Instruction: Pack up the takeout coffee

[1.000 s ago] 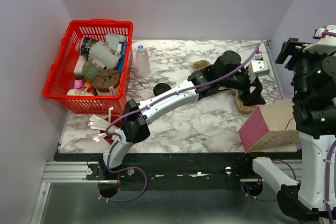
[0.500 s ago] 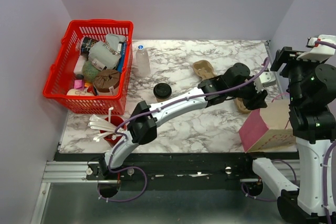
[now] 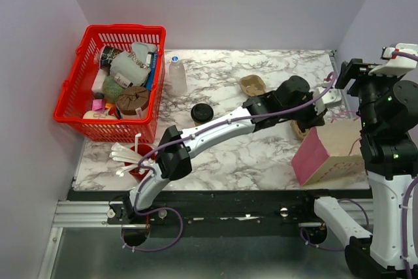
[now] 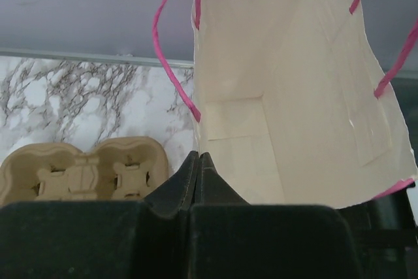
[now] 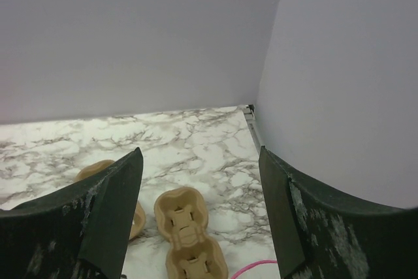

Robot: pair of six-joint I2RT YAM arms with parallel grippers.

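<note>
- Sitting upright on the white marble-patterned table (image 3: 261,155), left of centre: one small tan paper coffee cup with a round black plastic lid (image 3: 201,113). It is sitting just behind the left forearm and well apart from the bag.
- Standing at the table's right front: one kraft paper bag with a pink side and pink cord handles (image 3: 326,155). It is tilting with its mouth open, and the left wrist view is showing its cream inside.
- Lying between coffee cup and bag: two brown moulded pulp cup carriers. One (image 3: 253,85) is lying toward the back. The other (image 3: 300,129) is lying just beside the bag, partly hidden under the left wrist.
- Standing at back left: one red plastic mesh basket (image 3: 124,29) packed with groceries, with one clear plastic bottle (image 3: 176,76) upright just beside it.
- Standing at front left: one red cup of white sticks (image 3: 136,164), partly covered by the left elbow.
- The left arm is stretching long and low from front left diagonally across the table, its forearm crossing in front of the coffee cup.
- The left gripper (image 4: 199,161) is pressing its two fingers together at the bag's near rim, seemingly pinching the paper edge.
- The right arm is standing raised at the table's right edge, beside the bag.
- The right gripper (image 5: 199,155) is holding its fingers spread wide with nothing between them, facing the back corner.
</note>
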